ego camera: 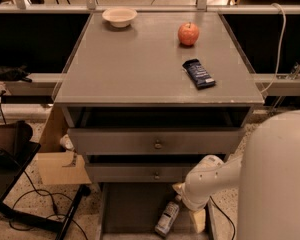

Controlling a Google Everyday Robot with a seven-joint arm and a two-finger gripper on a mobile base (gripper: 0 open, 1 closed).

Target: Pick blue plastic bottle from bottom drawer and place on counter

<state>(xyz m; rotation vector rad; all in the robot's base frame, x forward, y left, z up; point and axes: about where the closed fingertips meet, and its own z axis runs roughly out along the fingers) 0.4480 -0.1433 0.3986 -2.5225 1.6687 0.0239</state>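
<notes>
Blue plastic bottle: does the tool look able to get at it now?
Probably yes: the tool hangs just above the blue plastic bottle, which lies uncovered in the open bottom drawer, nothing between them.

On the counter, a bowl sits at 11 o'clock, an apple at 1 o'clock and a snack bar at 4 o'clock. Below it, the bottom drawer holds the bottle toward its 4 o'clock. The gripper is just beside the bottle, at its 1 o'clock.
</notes>
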